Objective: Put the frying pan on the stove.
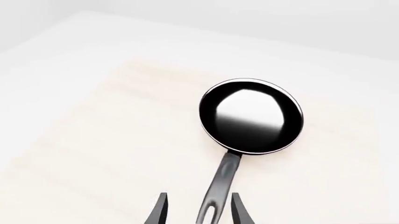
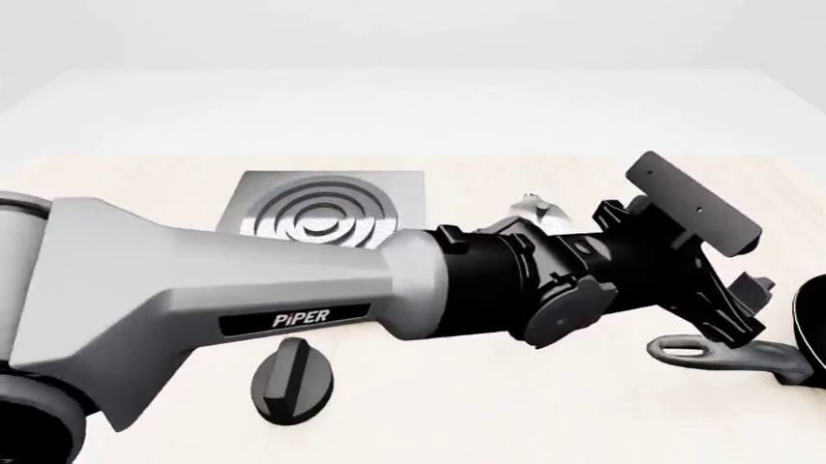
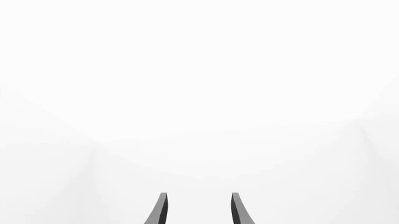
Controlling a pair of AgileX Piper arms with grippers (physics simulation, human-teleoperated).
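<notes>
The frying pan lies on the pale table, round and black with a glossy inside. Its long dark handle points back toward my left gripper. That gripper is open, with the handle's holed end between its fingers and a gap on both sides. In the front view the left arm reaches across to the right, where the left gripper hangs over the handle; the pan is cut off by the right edge. The stove lies at the back left. My right gripper is open and faces only white.
A small black oval knob lies near the front, below the left arm. A silver object peeks out behind the arm's wrist, mostly hidden.
</notes>
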